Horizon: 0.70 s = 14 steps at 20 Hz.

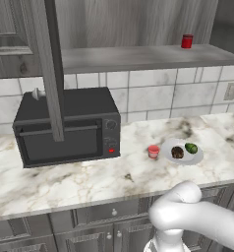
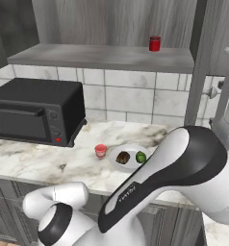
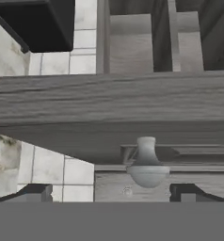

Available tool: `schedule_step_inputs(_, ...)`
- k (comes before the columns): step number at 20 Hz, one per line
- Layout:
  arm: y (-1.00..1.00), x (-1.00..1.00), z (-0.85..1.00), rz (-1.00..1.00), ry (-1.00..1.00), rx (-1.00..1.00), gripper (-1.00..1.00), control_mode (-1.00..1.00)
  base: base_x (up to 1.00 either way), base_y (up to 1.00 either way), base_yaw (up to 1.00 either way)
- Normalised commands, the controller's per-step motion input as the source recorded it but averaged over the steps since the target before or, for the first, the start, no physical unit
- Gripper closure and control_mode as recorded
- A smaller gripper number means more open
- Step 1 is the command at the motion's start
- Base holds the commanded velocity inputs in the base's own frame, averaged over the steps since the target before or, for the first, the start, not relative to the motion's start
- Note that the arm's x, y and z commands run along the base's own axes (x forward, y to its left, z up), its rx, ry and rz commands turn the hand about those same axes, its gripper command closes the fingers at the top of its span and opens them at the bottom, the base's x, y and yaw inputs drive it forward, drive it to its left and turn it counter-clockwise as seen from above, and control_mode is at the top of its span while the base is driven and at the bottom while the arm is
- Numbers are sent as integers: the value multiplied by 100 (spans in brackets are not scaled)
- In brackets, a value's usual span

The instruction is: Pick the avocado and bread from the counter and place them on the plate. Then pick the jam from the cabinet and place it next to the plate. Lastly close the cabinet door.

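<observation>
Hand view: cabinet door [image 3: 109, 101] edge-on right ahead, its round knob [image 3: 147, 167] sitting between the gripper [image 3: 109, 193] tips, fingers spread wide, nothing held. Door's a stiff, hinged wood panel, light to swing; I'd push the face near the knob, or pinch the knob (small, smooth, prob slippery). Avocado [image 1: 190, 147] & bread [image 1: 177, 152] on plate [image 1: 197, 158], jam [image 1: 153, 151] beside it.

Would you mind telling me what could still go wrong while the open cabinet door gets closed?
The hand is open close to the door knob; a slightly off push may slip past the knob. The cabinet door stands edge-on in front of the toaster oven, so a mistimed swing could leave it ajar. The arm's elbow hangs near the plate.
</observation>
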Motion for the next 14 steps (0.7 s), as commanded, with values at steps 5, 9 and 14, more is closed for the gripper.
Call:
schedule_step_inputs(5, 9, 8, -11, 9, -6, -1, -100, -100, 0, 0, 0)
schedule_step_inputs(9, 14, 11, -12, 9, -3, -3, -100, -100, 0, 0, 0)
schedule_step_inputs(14, 12, 18, -2, 8, -1, -1, -100, -100, 0, 0, 0)
